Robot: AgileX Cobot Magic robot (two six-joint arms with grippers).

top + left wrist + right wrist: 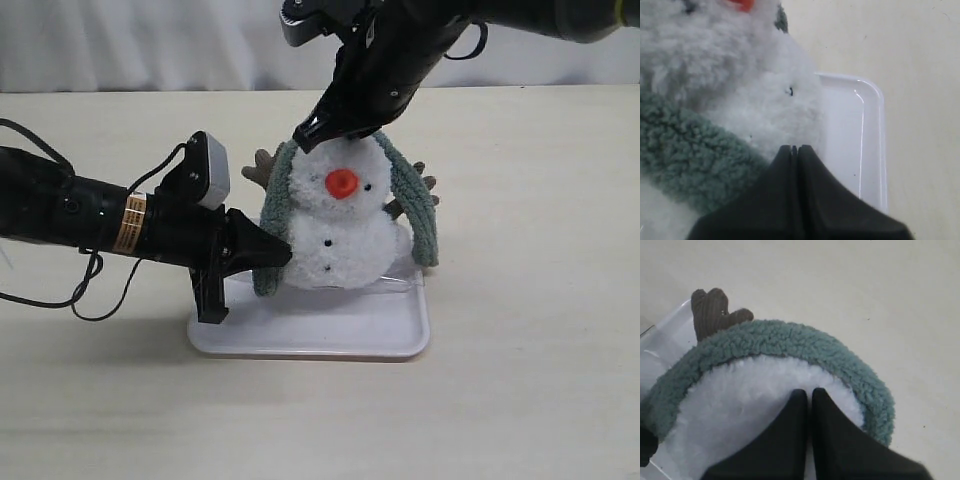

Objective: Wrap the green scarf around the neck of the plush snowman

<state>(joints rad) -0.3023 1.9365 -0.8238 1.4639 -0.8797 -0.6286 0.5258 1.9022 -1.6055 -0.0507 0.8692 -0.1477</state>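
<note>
Both pincers look pinched shut and empty. The right gripper [306, 135] sits on the plush snowman [345, 245] just under its tip, likely steadying it. The left gripper [284, 255] pokes in beside the green scarf [418, 205], probably to tuck it.

Whether any fabric is pinched between the pressed-together fingertips of the left gripper [794, 148] cannot be told — the spot at the tips, where the green scarf [685, 150] meets the plush snowman [740, 75], is covered by them. Beyond the tips the snowman's head is cut off by the frame edge, and only a sliver of the orange nose [742, 4] is kept. Beneath the right gripper [809, 391] the face is hidden by the head's crown; behind that gripper the scarf's middle is screened in the exterior view — as is the tray [320, 340] edge under the left gripper.
</note>
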